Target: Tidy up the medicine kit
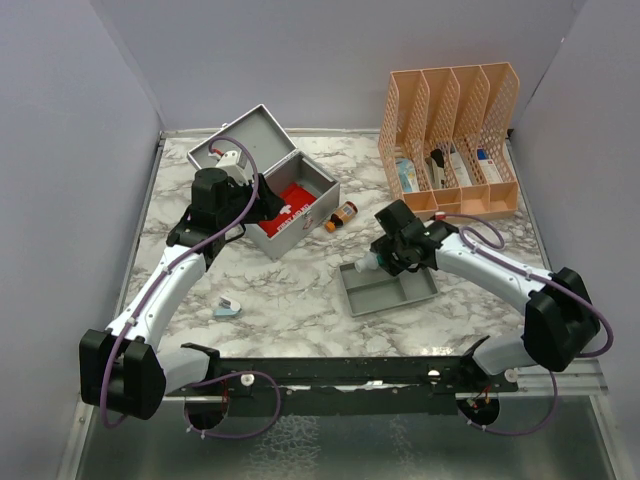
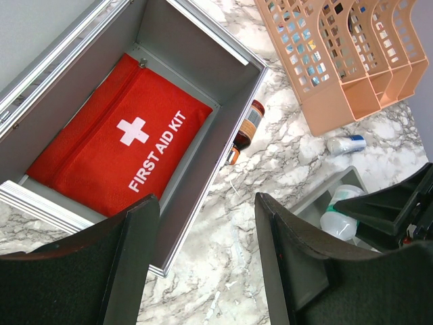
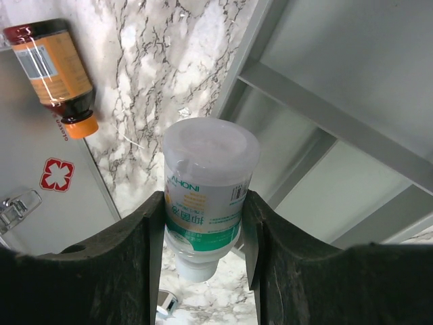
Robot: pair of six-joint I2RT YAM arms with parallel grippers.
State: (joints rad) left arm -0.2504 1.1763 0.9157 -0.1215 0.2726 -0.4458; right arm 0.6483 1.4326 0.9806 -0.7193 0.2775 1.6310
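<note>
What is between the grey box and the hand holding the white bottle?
A brown bottle lies beside the medicine kit, in the top view.

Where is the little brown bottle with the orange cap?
In the top view, the brown bottle lies on its side on the table, just right of the open medicine kit, with the orange organizer farther right.

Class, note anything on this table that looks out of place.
The brown bottle lies on its side beside the open kit, not inside it. A small blue item lies loose on the table.
</note>
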